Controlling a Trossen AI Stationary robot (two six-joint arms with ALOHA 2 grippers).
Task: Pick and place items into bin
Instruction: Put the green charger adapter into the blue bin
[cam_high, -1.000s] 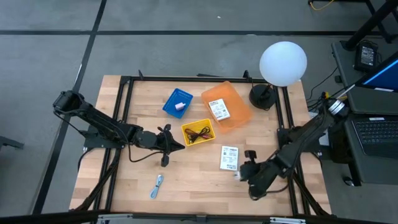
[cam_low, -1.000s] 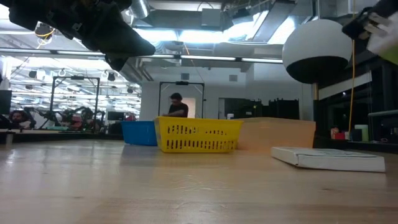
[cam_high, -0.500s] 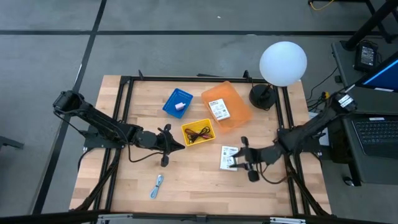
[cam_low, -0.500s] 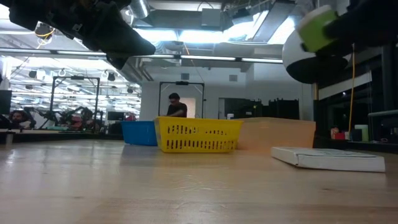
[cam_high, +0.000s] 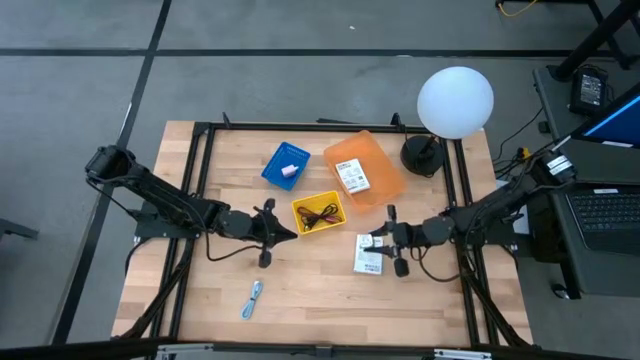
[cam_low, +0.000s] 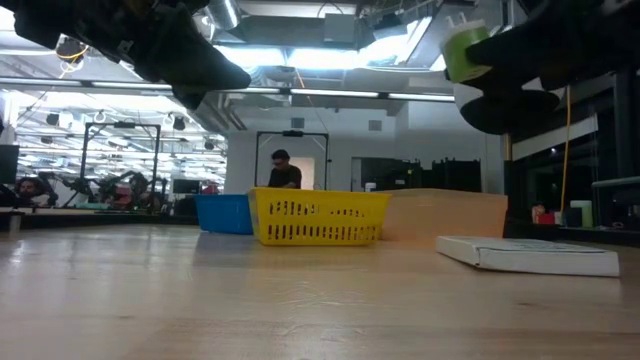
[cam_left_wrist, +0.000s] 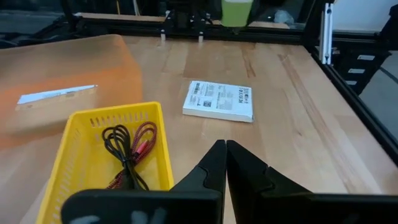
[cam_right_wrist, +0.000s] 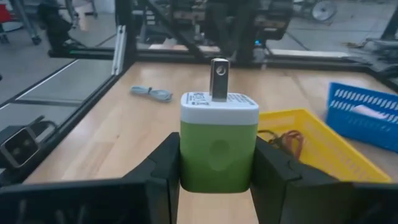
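My right gripper (cam_high: 380, 240) holds a small green piece (cam_right_wrist: 219, 146) with a white cap and a metal prong (cam_right_wrist: 219, 78), above a white packet (cam_high: 368, 254) lying flat. The green piece (cam_low: 462, 50) also shows high in the low view. My left gripper (cam_high: 290, 235) hovers shut beside the yellow bin (cam_high: 300, 208), which holds a black cord and a dark-red cord (cam_left_wrist: 127, 152). A pink block (cam_high: 290, 171) lies in the blue bin (cam_high: 275, 160). A second white packet (cam_high: 352, 177) lies in the orange bin (cam_high: 380, 160). A blue-silver piece (cam_high: 252, 298) lies near the front edge. My right gripper pinches the green body by its two opposite sides (cam_right_wrist: 186, 158) between its two fingers (cam_right_wrist: 163, 165). The fingers come nearly level from the table's right side. The piece is lifted clear of the table, its white cap and prong end upward.
A white globe lamp (cam_high: 455, 100) on a black base (cam_high: 422, 155) stands at the far right. Black frame rails (cam_high: 200, 190) run along the table's sides. A laptop (cam_high: 605, 215) sits beyond the right edge. A person (cam_low: 285, 170) stands far behind the table.
My right gripper has carried the green piece from the near right part of the table toward the left and far edges, ending over the white packet. It has tipped up from pointing steeply down to nearly level.
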